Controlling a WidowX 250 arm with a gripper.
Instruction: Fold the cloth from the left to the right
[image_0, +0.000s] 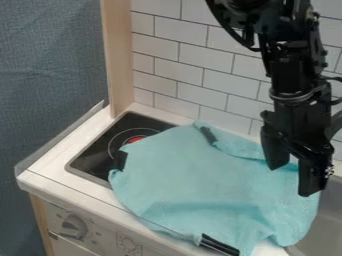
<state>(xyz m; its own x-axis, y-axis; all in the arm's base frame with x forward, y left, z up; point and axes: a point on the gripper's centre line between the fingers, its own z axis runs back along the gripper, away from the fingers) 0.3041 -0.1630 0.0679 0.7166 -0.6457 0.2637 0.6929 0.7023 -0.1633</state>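
My gripper (292, 179) hangs at the right over the right-hand part of the cloth, its two fingers apart, so it is open. Whether the fingertips touch the fabric, I cannot tell. The light teal cloth (194, 172) lies spread out with some wrinkles, covering part of the stove and the counter and reaching to the sink at the right. Black patches mark its left edge, its back edge and its front edge. Along the back right, a strip of the fabric is turned or bunched up, partly hidden behind the gripper.
At the left, the black stovetop (93, 155) shows beside the cloth, with a red-centred burner (135, 138). The sink (324, 232) is at the lower right. A tiled wall (194, 65) and a wooden post (117, 55) stand behind. A knob (73, 226) sits on the front panel.
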